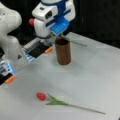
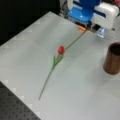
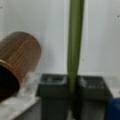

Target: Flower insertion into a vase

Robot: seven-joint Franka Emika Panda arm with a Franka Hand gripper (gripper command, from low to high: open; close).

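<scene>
Two flower items: I count a red tulip (image 1: 41,96) lying flat on the white table (image 1: 95,75), and a separate red flower (image 3: 74,45) at the gripper.
Gripper position: the gripper (image 3: 73,85) sits high at the far edge of the table, just behind and to a front view's left of the vase (image 1: 62,51).
Gripper state: narrow. In the wrist view the two dark fingers (image 3: 53,92) stand close on either side of the green stem, and I judge them clamped on it.
Held stem axis: it runs straight out from between the fingers, above the table surface. Its red bloom shows behind the gripper.
Vase position: the brown vase stands upright with its mouth open and nothing in it. In the wrist view it is to the left of the fingers, close but apart from the stem.
Key relation: the held stem lies roughly level while the vase mouth faces up, so the two axes are crossed, and the vase is off to one side of the stem.
Loose tulip: well apart from the gripper and vase, head toward a front view's left.
Task status: I judge no flower is inserted yet.
</scene>
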